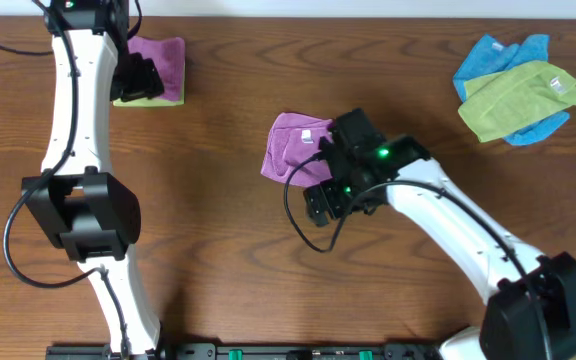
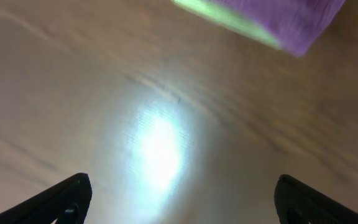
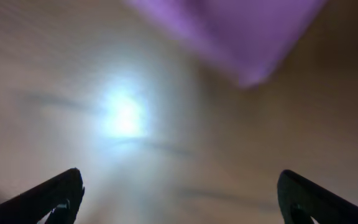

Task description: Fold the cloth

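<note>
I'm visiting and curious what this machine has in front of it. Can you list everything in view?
table: one, brown wood, beneath everything
tagged cloth: one, violet, table centre
folded cloth: one, pinkish purple, far left, top of a stack
green cloths: two, lime; one under the folded cloth, one far right
blue cloth: one, far right, under green
arms: two, white and black; left arm, right arm
end effectors: two, black, open, empty; left end effector near the stack, right end effector near the tagged cloth
</note>
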{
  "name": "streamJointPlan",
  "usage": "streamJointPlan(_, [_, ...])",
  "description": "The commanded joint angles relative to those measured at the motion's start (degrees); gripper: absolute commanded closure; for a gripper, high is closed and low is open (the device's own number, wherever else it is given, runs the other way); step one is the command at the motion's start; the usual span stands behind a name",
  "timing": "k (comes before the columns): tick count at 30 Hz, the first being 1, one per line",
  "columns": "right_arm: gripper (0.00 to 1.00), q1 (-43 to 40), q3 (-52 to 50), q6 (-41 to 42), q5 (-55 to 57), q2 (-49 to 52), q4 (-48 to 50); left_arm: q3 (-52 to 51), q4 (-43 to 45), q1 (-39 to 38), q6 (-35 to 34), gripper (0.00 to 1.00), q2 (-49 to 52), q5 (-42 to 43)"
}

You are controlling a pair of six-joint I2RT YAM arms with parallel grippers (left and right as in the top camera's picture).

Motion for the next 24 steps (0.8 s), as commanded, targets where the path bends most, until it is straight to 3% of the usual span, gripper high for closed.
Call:
streamJointPlan(1, [0.01, 2.1, 2.32, -11.56, 18.34, -0.44, 2.19, 1.05, -4.44, 0.0, 1.01, 0.03, -1.84, 2.47])
streamJointPlan(3, [0.01, 2.64, 2.29, -12.02, 17.81, -0.2, 4.28, 1.05, -7.67, -0.02, 1.14, 0.0, -3.08, 3.26])
streamJointPlan(5, [0.01, 3.58, 2.29, -14.45, 17.81, 0.15, 6.12, 0.98, -10.29, 0.02, 2.54, 0.08, -5.11, 3.32])
streamJointPlan(12, [0.01, 7.1, 2.29, -21.11, 21.18, 2.47, 11.5, -3.04, -11.89, 0.2, 4.28, 0.08, -19.3, 6.32])
streamJointPlan(18, [0.01, 7.61, 2.29, -21.75, 23.96, 5.42, 13.18, -21.77, -8.02, 0.2, 4.26, 0.03, -38.49, 6.05])
streamJointPlan(24, [0.01, 7.65, 2.29, -21.75, 23.5, 5.66, 13.75, -43.47, 1.18, 0.07, 3.34, 0.05, -58.45, 11.3])
